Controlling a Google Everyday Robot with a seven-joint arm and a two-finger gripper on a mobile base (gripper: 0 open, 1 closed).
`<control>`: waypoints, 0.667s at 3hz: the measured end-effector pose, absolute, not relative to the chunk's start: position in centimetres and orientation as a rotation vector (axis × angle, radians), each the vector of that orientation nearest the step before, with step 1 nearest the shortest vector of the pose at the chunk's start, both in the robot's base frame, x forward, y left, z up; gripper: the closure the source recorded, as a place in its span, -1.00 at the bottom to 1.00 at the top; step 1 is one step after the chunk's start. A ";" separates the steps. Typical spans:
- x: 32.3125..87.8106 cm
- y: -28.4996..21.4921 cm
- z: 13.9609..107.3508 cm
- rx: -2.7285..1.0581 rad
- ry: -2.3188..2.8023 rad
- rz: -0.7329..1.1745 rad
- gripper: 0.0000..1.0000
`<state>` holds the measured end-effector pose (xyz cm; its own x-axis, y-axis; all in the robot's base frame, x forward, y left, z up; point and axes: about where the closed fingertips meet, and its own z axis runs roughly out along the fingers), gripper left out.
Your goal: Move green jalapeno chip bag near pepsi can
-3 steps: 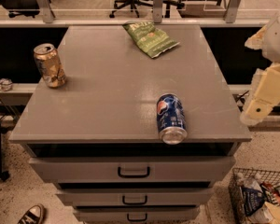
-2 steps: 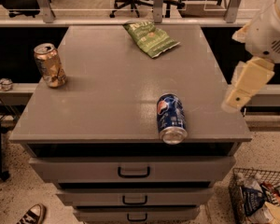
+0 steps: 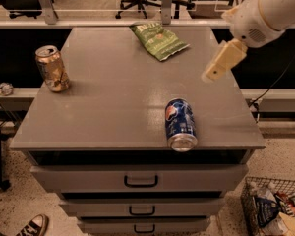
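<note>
The green jalapeno chip bag (image 3: 158, 40) lies flat at the far middle of the grey cabinet top (image 3: 113, 102). The blue pepsi can (image 3: 180, 124) lies on its side near the front edge, silver top toward me. My gripper (image 3: 214, 72) hangs from the white arm at the upper right, above the right part of the cabinet top. It is right of and nearer than the bag, and it holds nothing.
A gold-tan can (image 3: 51, 68) stands upright at the left side of the top. Drawers (image 3: 140, 180) face me below. A wire basket (image 3: 278, 211) of packets sits on the floor at the lower right. Office chairs stand behind.
My arm has swung in from the right edge toward the upper left, now over the cabinet top and closer to the chip bag. The objects have not moved.
</note>
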<state>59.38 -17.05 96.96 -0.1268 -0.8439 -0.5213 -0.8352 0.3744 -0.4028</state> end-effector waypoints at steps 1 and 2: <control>65.1 -15.2 96.6 -1.378 1.839 0.050 -1.00; 69.9 -14.2 95.8 -1.346 1.785 0.128 -1.00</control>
